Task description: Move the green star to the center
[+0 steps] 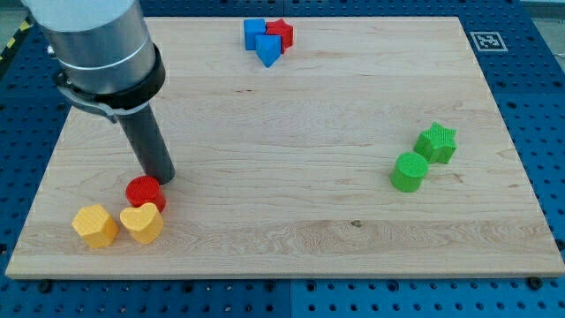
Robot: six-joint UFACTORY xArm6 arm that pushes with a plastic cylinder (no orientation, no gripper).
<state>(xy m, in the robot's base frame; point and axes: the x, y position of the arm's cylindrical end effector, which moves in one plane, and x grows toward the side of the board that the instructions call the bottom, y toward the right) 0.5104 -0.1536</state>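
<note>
Bench (291, 132) wood. No fingers on this rig, nothing held; my tip (163, 179) sits view's left, just behind red cylinder (145, 193). Green star (437, 143) far right, touching green cylinder (410, 171), well apart from tip.

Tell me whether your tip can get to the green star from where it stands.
Probably yes. My tip is by the red cylinder at the view's left; bare board lies between it and the green star, though the green cylinder touches it.

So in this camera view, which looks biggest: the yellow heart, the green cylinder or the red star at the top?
1. Yellow heart and green cylinder: too alike to rank.
2. Red star: smallest, though it is partly hidden and may be farther off.
</note>
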